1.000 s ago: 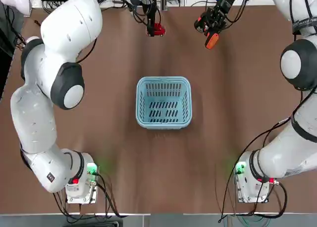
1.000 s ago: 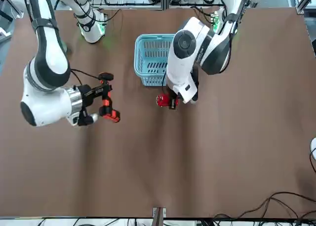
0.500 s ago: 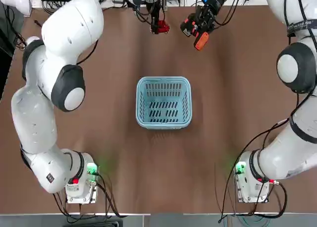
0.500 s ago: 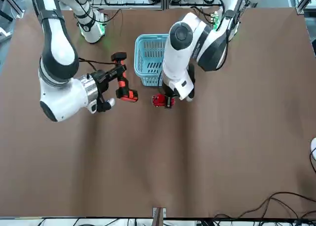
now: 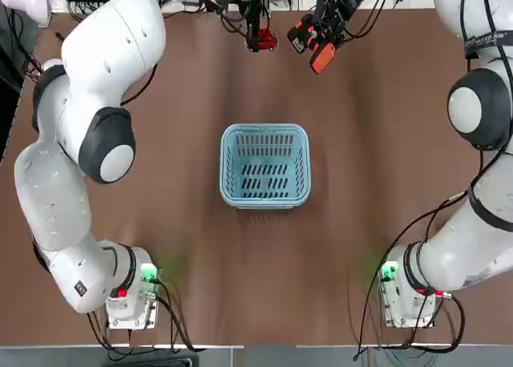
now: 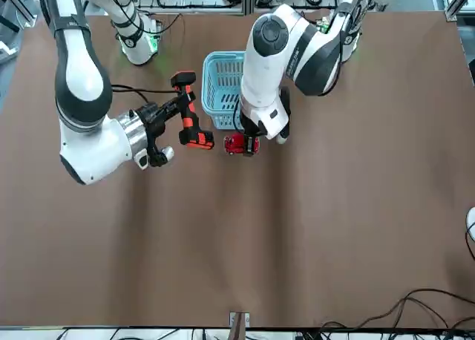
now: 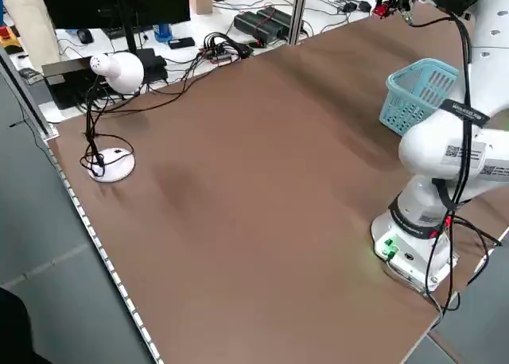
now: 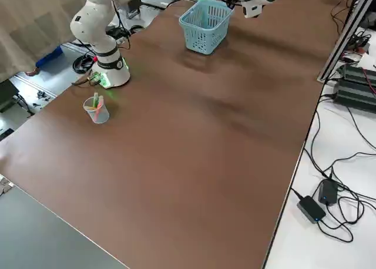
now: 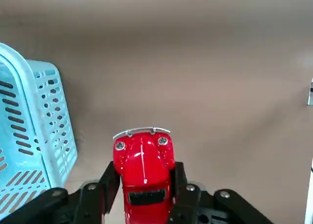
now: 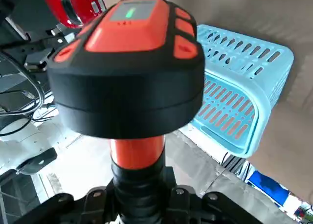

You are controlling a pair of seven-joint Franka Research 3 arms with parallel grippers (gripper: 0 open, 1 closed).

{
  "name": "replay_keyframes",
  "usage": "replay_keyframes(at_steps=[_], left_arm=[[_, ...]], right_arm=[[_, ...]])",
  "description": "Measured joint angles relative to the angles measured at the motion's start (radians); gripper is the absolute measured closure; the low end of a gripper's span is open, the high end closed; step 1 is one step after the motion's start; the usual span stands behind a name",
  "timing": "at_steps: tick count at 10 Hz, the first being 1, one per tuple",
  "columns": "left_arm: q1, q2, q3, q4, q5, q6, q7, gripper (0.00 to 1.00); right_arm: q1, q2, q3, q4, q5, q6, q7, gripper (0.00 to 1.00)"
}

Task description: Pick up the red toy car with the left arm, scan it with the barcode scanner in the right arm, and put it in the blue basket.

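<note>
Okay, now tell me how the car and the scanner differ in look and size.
The car is glossy red with small round headlights; the scanner is black and orange with a little screen. The car is a compact, low body, while the scanner is larger, with a wide head on a narrow neck. Both are held up, each between the fingers of one arm's tool.

No wording, brand, number or sign can be made out anywhere in these views.
</note>
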Motion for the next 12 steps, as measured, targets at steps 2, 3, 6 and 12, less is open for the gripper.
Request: replay_keyframes(at_steps=[2, 3, 6, 12], left_arm=[[-0.001, 0.0, 0.0, 0.0, 0.0, -0.001, 0.0, 0.51], [-0.002, 0.0, -0.001, -0.001, 0.0, -0.002, 0.0, 0.51], [-0.01, 0.007, -0.001, -0.005, 0.0, -0.002, 0.0, 0.51], [-0.011, 0.009, -0.001, -0.005, 0.0, -0.002, 0.0, 0.51]], right_arm=[[-0.002, 0.001, -0.002, 0.0, 0.034, -0.008, 0.007, 0.64], [-0.005, 0.002, -0.004, 0.0, 0.06, -0.014, 0.021, 0.64], [-0.014, 0.003, -0.007, -0.001, 0.116, -0.015, 0.038, 0.64], [-0.014, 0.004, -0.006, -0.002, 0.123, -0.014, 0.039, 0.64]])
